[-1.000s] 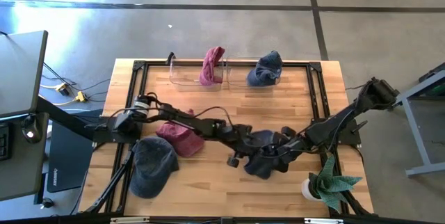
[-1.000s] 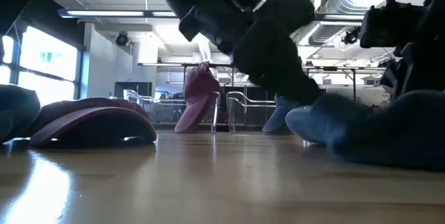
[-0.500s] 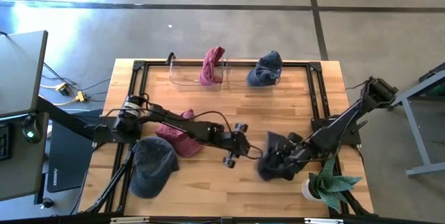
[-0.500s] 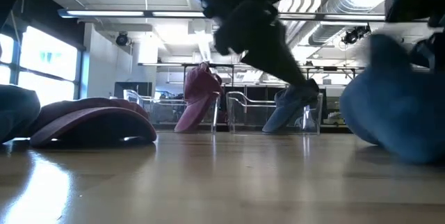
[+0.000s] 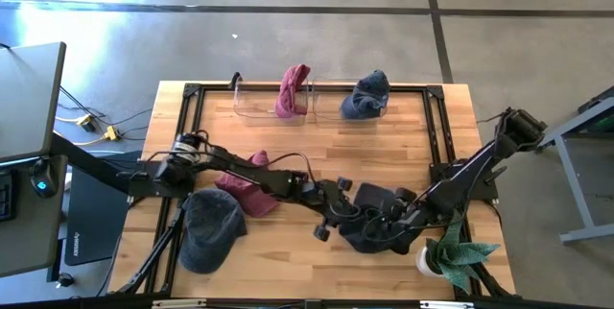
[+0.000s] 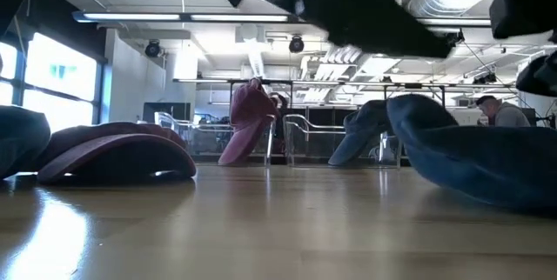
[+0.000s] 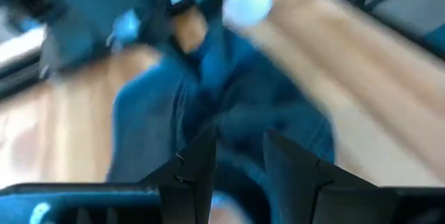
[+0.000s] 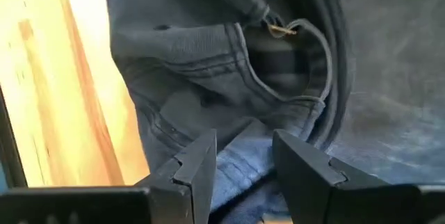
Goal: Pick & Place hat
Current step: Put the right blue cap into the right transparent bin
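Right wrist view: right gripper [image 8: 240, 158] open over blue hat [image 8: 229, 78]. Left gripper [image 7: 236, 161] open too. Better to grab the thick rim, then lift slowly.

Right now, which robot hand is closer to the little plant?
Right. The right hand sits on the blue hat just beside the plant; the left hand is farther, across that hat.

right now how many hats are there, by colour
Blue hats: 3 – one in the right clear bin, one at the table's front left edge, one between the two grippers
Maroon hats: 2 – one in the left clear bin, one lying on the table left of centre
Total: 5 hats
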`<state>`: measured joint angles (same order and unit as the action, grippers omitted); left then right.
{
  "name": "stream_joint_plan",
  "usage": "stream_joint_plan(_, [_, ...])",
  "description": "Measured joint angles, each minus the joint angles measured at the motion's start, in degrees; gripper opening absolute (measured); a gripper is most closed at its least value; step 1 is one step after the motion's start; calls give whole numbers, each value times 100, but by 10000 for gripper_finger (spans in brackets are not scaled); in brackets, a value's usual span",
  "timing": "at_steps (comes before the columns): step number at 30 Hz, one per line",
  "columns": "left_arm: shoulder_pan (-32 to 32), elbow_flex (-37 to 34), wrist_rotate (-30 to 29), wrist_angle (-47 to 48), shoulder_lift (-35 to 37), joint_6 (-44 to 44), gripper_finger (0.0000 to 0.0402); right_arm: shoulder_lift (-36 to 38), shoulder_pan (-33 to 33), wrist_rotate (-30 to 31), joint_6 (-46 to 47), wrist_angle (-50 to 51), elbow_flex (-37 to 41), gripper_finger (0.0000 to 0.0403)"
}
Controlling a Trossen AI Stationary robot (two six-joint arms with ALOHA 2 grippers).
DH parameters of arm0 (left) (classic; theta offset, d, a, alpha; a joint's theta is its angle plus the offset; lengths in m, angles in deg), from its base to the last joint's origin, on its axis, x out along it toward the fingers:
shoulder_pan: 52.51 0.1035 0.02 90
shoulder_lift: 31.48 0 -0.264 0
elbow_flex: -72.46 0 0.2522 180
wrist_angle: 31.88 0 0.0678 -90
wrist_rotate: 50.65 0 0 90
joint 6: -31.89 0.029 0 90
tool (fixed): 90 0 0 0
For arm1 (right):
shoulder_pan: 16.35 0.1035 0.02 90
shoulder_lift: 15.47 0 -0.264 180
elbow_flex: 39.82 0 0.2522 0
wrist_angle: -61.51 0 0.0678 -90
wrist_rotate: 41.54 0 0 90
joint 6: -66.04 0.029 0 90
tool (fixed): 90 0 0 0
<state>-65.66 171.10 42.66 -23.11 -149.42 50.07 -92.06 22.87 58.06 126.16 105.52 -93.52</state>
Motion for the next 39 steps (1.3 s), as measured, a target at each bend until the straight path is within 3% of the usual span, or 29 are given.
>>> stream_joint_plan(3, [0, 28, 151, -297, -290, 1, 117, -201, -104, -346, -11, 41, 2, 138])
stream_joint_plan(8, [4, 203, -1007, 795, -319, 3, 117, -414, -176, -1008, 9, 607, -45, 138])
stream_joint_plan(13, [-80, 513, -2186, 2041, -156, -40, 117, -435, -119, -501, 128, 1720, -397, 138])
stream_joint_plan(15, [-158, 725, -2339, 2052, -20, -31, 117, -437, -65, -159, 96, 2030, -619, 138])
stream_joint_plan(18, [-295, 828, -2333, 2323, 179, -20, 117, -437, 14, 226, -144, 2131, -973, 138])
stream_joint_plan(21, [-344, 872, -1621, 2011, 183, 94, 117, -435, 72, 587, -356, 1945, -1181, 138])
stream_joint_plan(24, [-338, 779, -763, 1160, 118, 94, 117, -433, 18, 587, -630, 1523, -1101, 138])
stream_joint_plan(27, [-262, 745, -434, 311, -269, 31, 117, -433, -86, 367, -647, 1079, -777, 138])
stream_joint_plan(30, [-129, 736, -352, -332, -736, -59, 117, -433, -172, 214, -630, 615, -329, 138])
stream_joint_plan(33, [14, 810, -418, -209, -972, -277, 117, -435, -288, 62, -639, 90, 58, 138])
stream_joint_plan(39, [372, 1018, -1495, 519, -1222, -708, 117, -437, -393, -452, -613, -183, 263, 138])
